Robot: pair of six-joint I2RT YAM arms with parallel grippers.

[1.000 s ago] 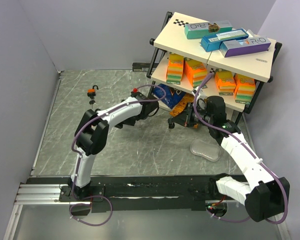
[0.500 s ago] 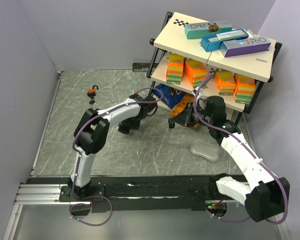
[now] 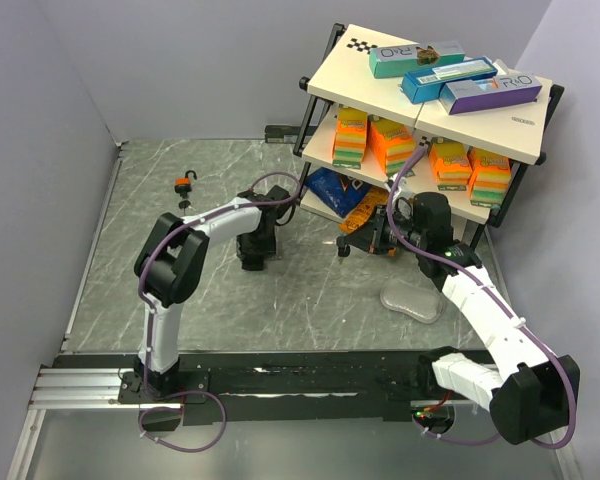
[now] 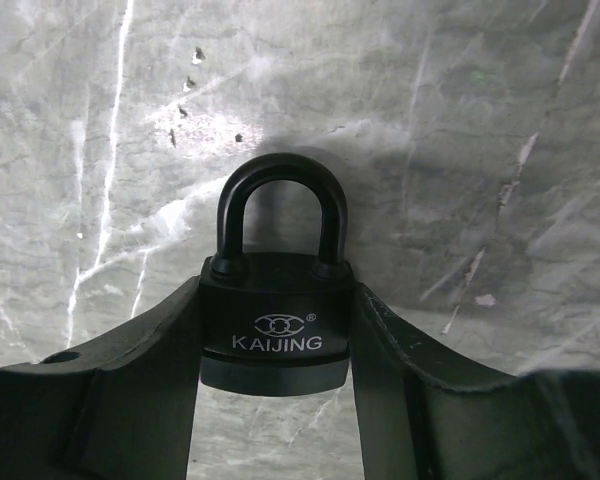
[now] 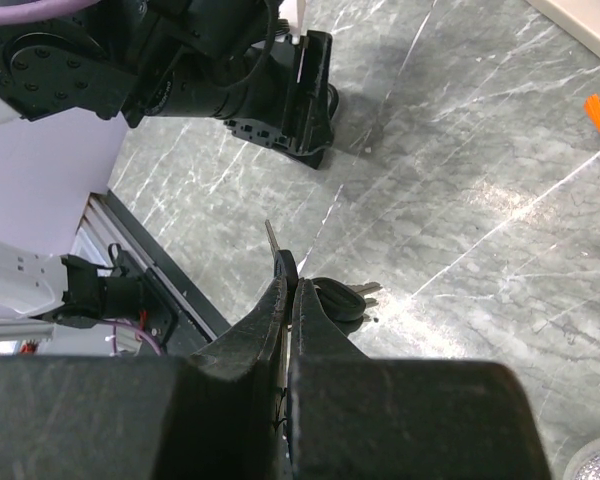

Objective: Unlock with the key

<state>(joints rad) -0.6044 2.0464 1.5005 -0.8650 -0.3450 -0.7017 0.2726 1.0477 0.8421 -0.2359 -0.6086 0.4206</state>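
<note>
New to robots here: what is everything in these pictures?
black padlock: one, black, in the left gripper
keys: one bunch, dark, in the right gripper
small padlock: one, orange and black, far left
boxes: three, teal, blue, purple, top shelf
packs: four, mostly orange, middle shelf
bag: one, blue, bottom shelf
clear dish: one, see-through, near right
shelf rack: one, cream boards, black frame, far right
left gripper: one, black, shut on the black padlock
right gripper: one, black, shut on the keys

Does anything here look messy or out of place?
Nothing is broken or spilled. The boxes on top of the shelf are piled crookedly, a blue bag sits crumpled on the bottom shelf, and a small orange padlock lies alone at the far left.
</note>
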